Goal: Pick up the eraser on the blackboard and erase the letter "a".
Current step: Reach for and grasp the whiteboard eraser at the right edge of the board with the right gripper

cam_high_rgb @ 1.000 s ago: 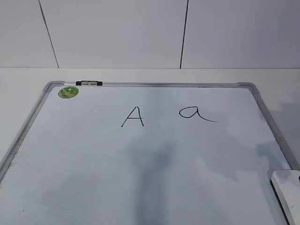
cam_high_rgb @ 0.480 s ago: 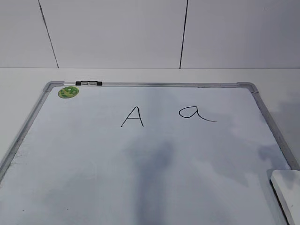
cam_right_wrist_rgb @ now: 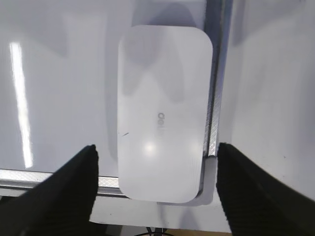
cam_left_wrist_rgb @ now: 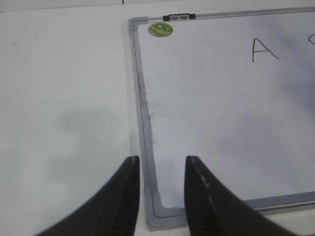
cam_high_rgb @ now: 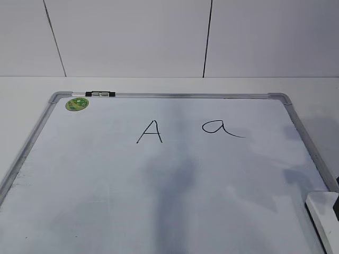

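Hovering spread wide over the eraser at lower right, the right gripper has edged closer, grab imminent.

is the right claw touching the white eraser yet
Apart. In the right wrist view the right claw stands wide open, its black fingers either side of the glossy white oblong plastic eraser, with bare board or its frame visible between each finger and the eraser.

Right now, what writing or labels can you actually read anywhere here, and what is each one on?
"A": black handwritten capital on the large white dry-erase board.
"a": black handwritten lowercase letter to the right of the capital on that board.
Round green sticker at the board's corner: print too small to read.
Glossy white oblong eraser: faint grey lettering, too blurred to read.
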